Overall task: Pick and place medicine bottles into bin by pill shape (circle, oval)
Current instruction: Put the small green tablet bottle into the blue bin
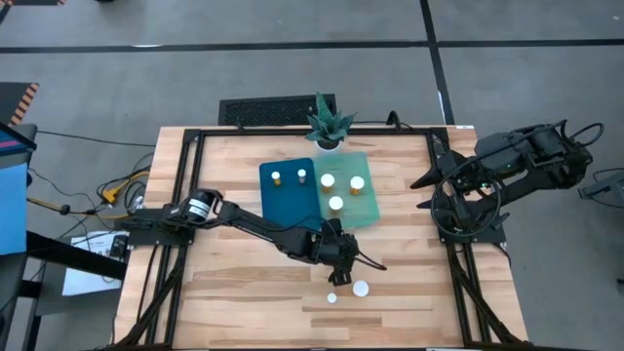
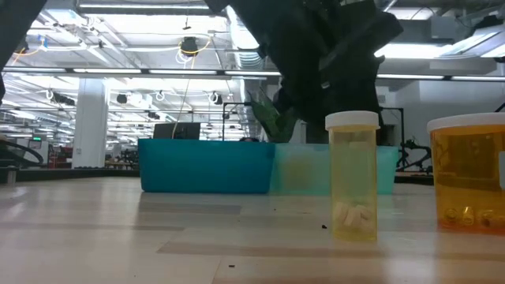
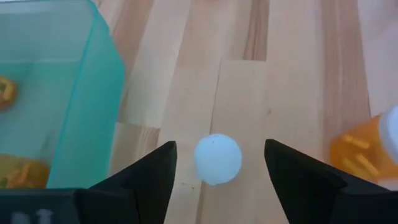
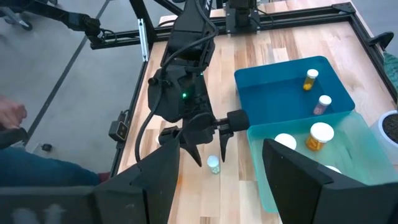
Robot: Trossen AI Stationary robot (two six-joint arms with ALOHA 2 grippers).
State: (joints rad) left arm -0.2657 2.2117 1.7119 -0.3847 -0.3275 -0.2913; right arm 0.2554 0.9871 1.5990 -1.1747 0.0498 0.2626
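Observation:
A narrow amber bottle with a white cap [image 3: 217, 159] stands upright on the table [image 1: 244, 292]. It also shows in the low view [image 2: 353, 177] and the high view [image 1: 331, 297]. My left gripper [image 3: 219, 146] is open above it, pointing down, with one finger on either side of the cap and a gap on both sides. A wider bottle [image 1: 362, 288] stands beside it. The dark blue bin [image 1: 288, 200] holds two bottles. The light green bin [image 1: 356, 210] holds three. My right gripper [image 4: 219, 149] is open and empty at the table's right edge.
A potted green plant [image 1: 329, 122] stands behind the bins at the table's far edge. The green bin's wall [image 3: 93, 93] is close to my left gripper. Bare wood lies toward the near and left edges. A person's hand [image 4: 9, 115] shows beyond the table.

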